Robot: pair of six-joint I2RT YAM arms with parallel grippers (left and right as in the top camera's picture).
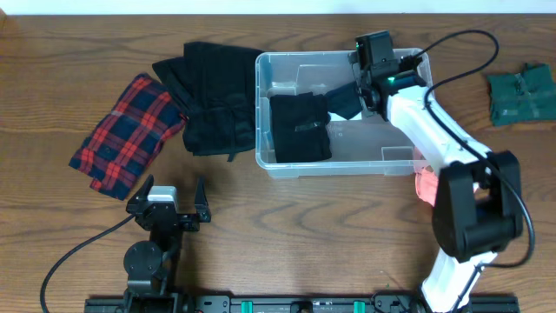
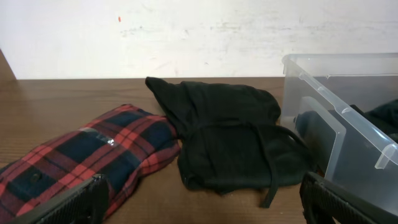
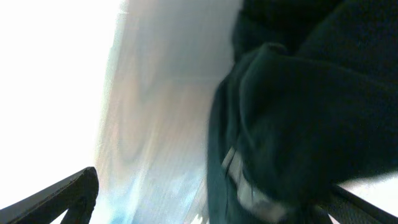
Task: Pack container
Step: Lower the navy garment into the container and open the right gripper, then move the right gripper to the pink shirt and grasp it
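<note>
At 12 o'clock of table (image 1: 287, 235): container (image 1: 347, 165), clear plastic bin, long side across. Folded black garment (image 1: 300, 129) on bin floor toward 9 o'clock; second dark cloth (image 1: 345, 100) toward 1 o'clock, under right gripper (image 1: 363, 87). Right jaws spread wide, cloth between them, not pinched. Left gripper (image 1: 171, 191) at 7 o'clock, jaws wide, empty. Plaid cloth (image 1: 130, 130) and black pile (image 1: 213, 96) at 10 o'clock; green cloth (image 1: 521, 94) at 2 o'clock. Bin likely light, stiff, slick-walled; best hold judged at rim lip of short wall.

Right arm (image 1: 434, 130) white with black joints — left gripper (image 1: 172, 193) black, cabled.
</note>
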